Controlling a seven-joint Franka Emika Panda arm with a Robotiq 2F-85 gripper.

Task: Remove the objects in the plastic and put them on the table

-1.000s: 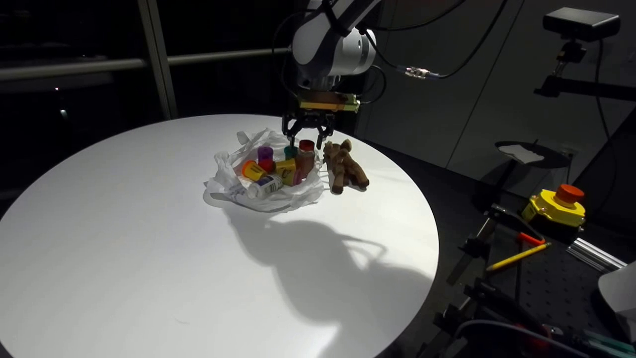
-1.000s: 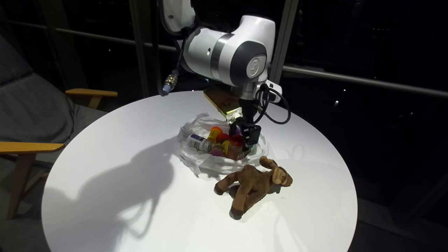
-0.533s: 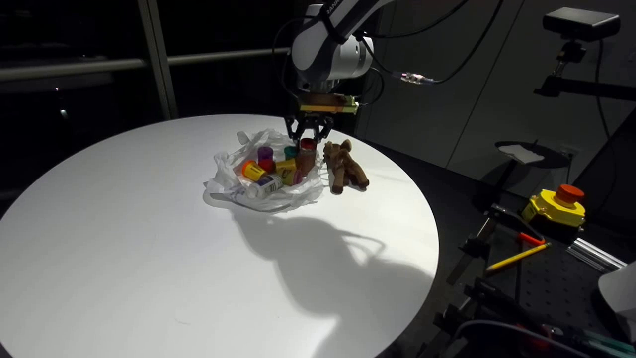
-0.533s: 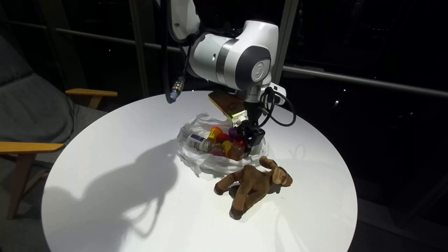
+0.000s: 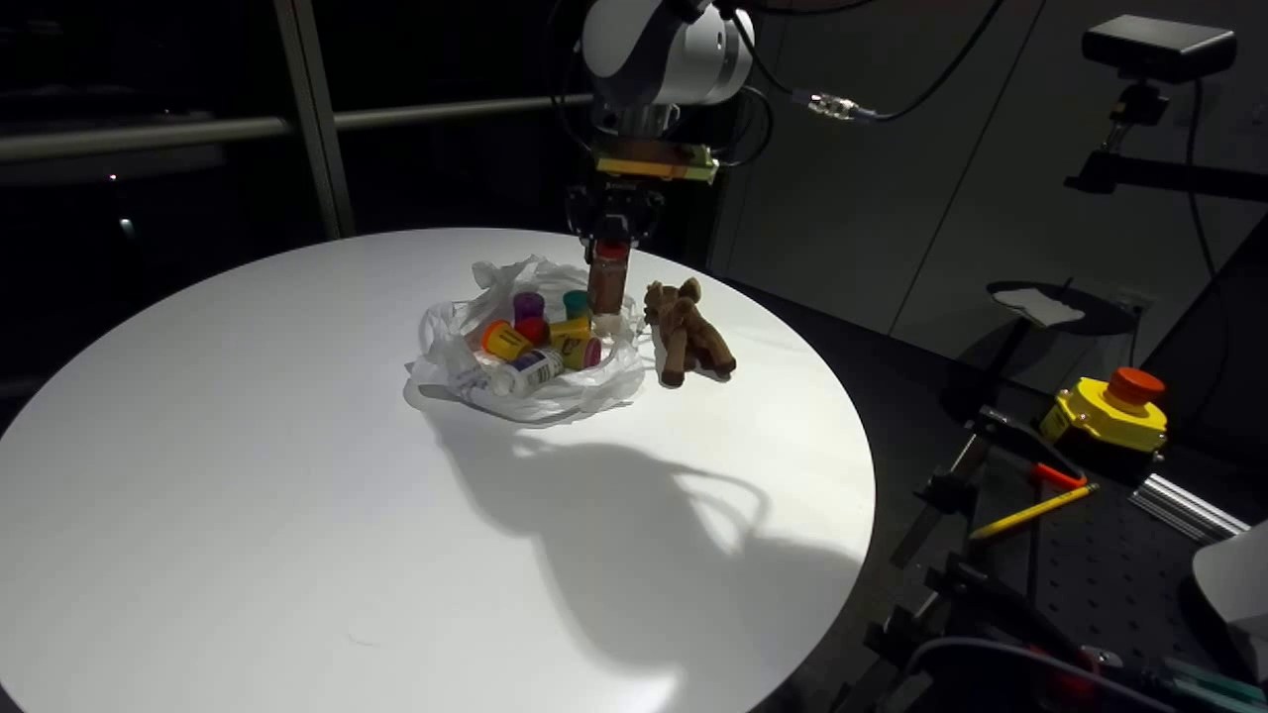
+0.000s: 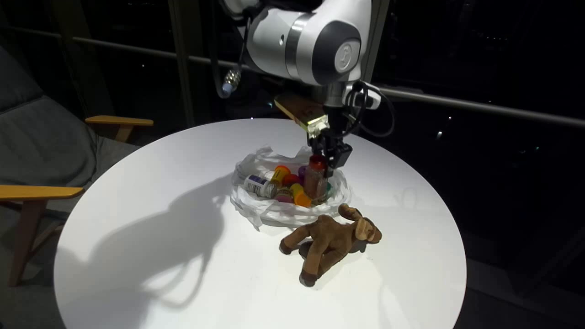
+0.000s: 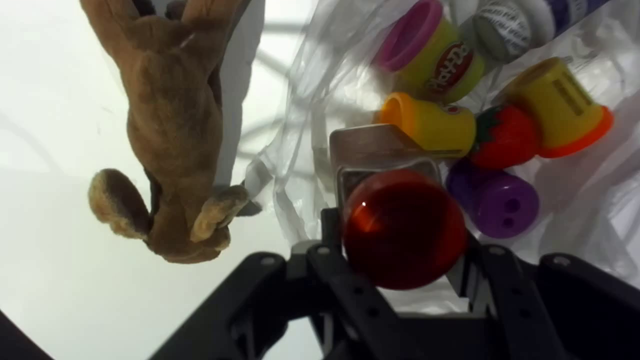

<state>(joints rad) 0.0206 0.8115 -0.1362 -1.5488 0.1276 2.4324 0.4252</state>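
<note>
The pincer is gripping the brown red-capped bottle by its capped end and holding it roughly upright over the plastic bag, on the side nearer the brown plush toy, which is lying on the bench just outside; the purple cup, a yellow-orange cup and the small red ball are sitting inside; the step in hand is looking like the bottle's removal; the next move is probably calling for a higher lift past the crumpled rim, a sideways carry and a gentle setting-down on the bench.
</note>
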